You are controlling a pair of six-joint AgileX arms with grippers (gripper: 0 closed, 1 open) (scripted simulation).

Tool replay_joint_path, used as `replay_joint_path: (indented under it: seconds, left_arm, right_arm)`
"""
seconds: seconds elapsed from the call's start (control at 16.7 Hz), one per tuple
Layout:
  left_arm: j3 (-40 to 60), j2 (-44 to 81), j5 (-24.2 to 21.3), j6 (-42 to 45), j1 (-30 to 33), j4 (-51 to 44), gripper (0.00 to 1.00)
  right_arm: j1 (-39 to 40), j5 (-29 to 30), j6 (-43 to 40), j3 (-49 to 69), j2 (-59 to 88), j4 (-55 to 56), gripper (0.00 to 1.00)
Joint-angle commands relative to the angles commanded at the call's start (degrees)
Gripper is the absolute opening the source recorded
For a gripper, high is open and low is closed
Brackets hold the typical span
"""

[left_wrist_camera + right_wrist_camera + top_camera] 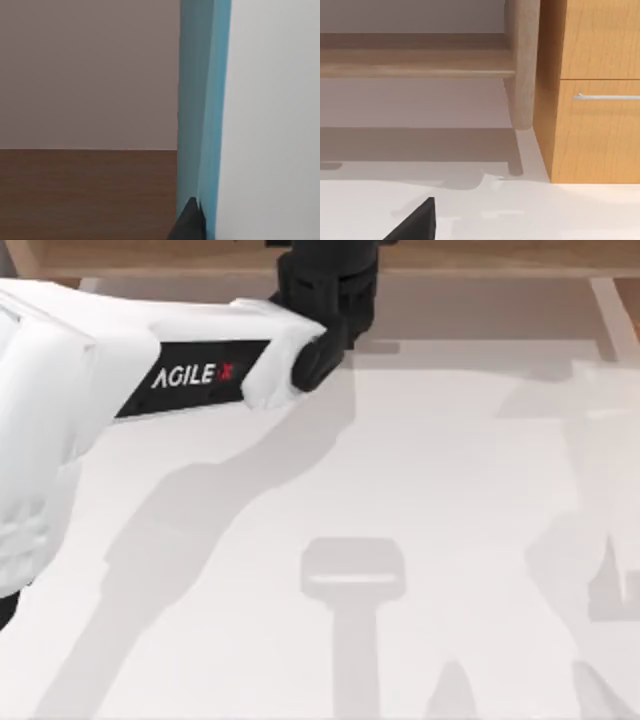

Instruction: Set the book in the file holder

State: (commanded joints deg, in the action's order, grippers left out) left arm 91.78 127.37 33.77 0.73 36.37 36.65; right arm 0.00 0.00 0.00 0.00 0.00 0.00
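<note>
My left arm reaches from the left across the table's far side, and its black gripper [325, 300] hangs near the back edge at the middle. In the left wrist view the book [270, 120] stands right against the camera. I see its white cover and its teal edging [202, 100]. One dark fingertip [189, 222] presses against that teal edge, so the left gripper is shut on the book. The file holder is out of view. My right arm is parked at the right, with a dark part of its gripper [415, 222] low in the right wrist view.
A long wooden shelf board [480, 255] runs along the back of the white table [400, 490]. The right wrist view shows the same shelf [415, 62], its rounded post [524, 65] and an orange-brown cabinet [595, 130] with a metal drawer handle [605, 96].
</note>
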Motion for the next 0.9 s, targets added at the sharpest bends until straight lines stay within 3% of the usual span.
replay_joint_path:
  seconds: [0.24,0.42,0.9]
  left_arm:
    - [-1.02,-1.33,-1.39,1.22,-0.03,-0.39,0.0]
    - [-4.2,-4.64,-5.5,4.66,0.27,-1.75,0.0]
    - [-15.74,-17.53,-24.84,20.61,3.08,-7.89,0.0]
  right_arm:
    - [0.0,0.0,0.0,0.0,0.0,0.0,1.0]
    - [0.0,0.0,0.0,0.0,0.0,0.0,1.0]
    - [0.0,0.0,0.0,0.0,0.0,0.0,1.0]
